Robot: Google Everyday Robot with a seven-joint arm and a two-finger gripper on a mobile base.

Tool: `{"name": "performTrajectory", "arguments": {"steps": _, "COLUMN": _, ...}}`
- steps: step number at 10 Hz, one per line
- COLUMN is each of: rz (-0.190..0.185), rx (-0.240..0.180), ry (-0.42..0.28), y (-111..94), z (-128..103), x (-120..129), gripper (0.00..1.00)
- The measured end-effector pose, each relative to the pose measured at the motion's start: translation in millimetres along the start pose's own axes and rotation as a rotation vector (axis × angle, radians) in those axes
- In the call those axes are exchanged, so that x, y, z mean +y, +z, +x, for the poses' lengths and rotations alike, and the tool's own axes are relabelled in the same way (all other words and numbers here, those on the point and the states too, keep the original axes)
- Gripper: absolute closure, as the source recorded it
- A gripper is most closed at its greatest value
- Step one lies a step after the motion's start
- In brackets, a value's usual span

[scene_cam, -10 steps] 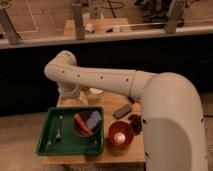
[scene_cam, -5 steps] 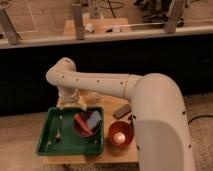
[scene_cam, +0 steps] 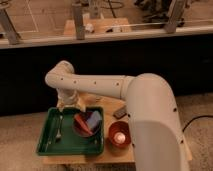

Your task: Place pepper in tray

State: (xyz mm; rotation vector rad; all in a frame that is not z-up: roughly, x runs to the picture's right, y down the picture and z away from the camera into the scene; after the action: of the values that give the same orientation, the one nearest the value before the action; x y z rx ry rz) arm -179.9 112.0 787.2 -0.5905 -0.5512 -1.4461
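The gripper (scene_cam: 71, 105) hangs, fingers spread, over the back edge of the tray (scene_cam: 50, 142). In its right half, a bowl (scene_cam: 76, 125) holds the pepper (scene_cam: 85, 127) and a sponge (scene_cam: 94, 119). A fork (scene_cam: 58, 128) lies near its left edge.

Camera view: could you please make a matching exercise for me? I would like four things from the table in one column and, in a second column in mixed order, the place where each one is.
Things
1. pepper
2. pale round item
3. gripper
4. grey utensil

Places
A. in the red bowl that stands beside the green tray
B. over the far rim of the green tray
C. inside the green tray, next to the blue sponge
D. inside the green tray, alone near its left side in the picture

Pairs: 1-C, 2-A, 3-B, 4-D
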Motion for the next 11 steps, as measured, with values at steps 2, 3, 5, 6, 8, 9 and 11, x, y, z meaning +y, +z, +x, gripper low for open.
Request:
{"name": "performTrajectory", "arguments": {"steps": 2, "rz": -0.002, "rx": -0.015, "ry": 0.003, "y": 4.9, "z": 1.5, "x": 2.8, "gripper": 0.20}}
{"name": "performTrajectory", "arguments": {"steps": 3, "rz": -0.004, "rx": -0.024, "ry": -0.001, "y": 7.9, "z": 1.6, "x": 2.4, "gripper": 0.20}}
{"name": "performTrajectory", "arguments": {"steps": 5, "rz": -0.016, "rx": -0.035, "ry": -0.004, "y": 12.9, "z": 1.7, "x": 2.0, "gripper": 0.20}}
{"name": "performTrajectory", "arguments": {"steps": 6, "rz": -0.022, "rx": -0.039, "ry": -0.003, "y": 15.0, "z": 2.0, "x": 2.4, "gripper": 0.20}}
{"name": "performTrajectory", "arguments": {"steps": 8, "rz": -0.046, "rx": -0.050, "ry": -0.002, "y": 20.7, "z": 2.4, "x": 4.1, "gripper": 0.20}}
{"name": "performTrajectory", "arguments": {"steps": 9, "rz": -0.056, "rx": -0.055, "ry": -0.002, "y": 22.6, "z": 2.5, "x": 4.4, "gripper": 0.20}}
{"name": "performTrajectory", "arguments": {"steps": 11, "rz": -0.070, "rx": -0.071, "ry": 0.002, "y": 26.6, "z": 2.8, "x": 5.4, "gripper": 0.20}}
